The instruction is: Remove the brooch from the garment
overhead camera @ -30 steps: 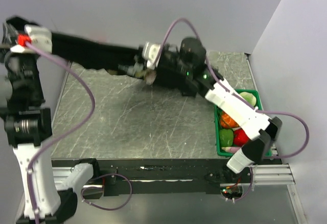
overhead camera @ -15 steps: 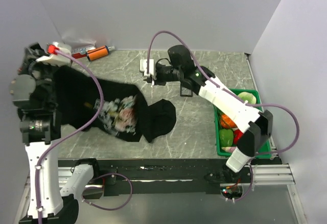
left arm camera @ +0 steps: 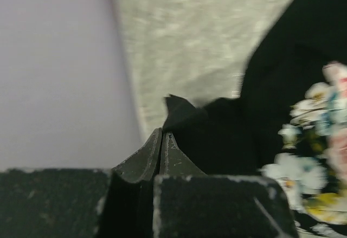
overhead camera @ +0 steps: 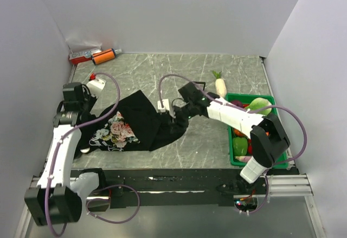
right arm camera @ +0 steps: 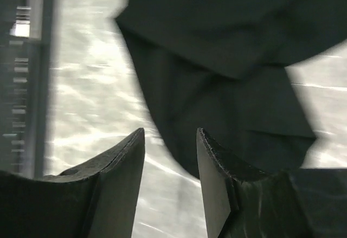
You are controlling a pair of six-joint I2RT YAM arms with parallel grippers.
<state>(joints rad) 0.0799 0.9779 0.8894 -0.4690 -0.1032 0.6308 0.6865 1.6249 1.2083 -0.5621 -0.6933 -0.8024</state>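
We take the green crate (overhead camera: 230, 140) at the table's (overhead camera: 206, 146) right edge as our mark. The garment (overhead camera: 146, 121) lies crumpled on the marble top to the crate's left. Its black end is nearest the crate, and its rose print (overhead camera: 116, 132) faces up at the end farthest from it.

We cannot make out the brooch in any view.

The left gripper (left arm camera: 161, 136) is at the edge of the garment farthest from the crate. Its fingers are pressed together on a small peak of black cloth. The left wrist view is blurred, with white and pink flowers showing at its right.

The right gripper (right arm camera: 169, 132) hovers over the garment's end nearest the crate. Its fingers are spread, with nothing between them, and dark folds and bare marble show beneath.

A white radish (overhead camera: 219, 83) lies just beside the crate's far left corner. An orange tube (overhead camera: 104, 57) lies well away from the crate, against the back wall. The crate holds green, orange and red produce.
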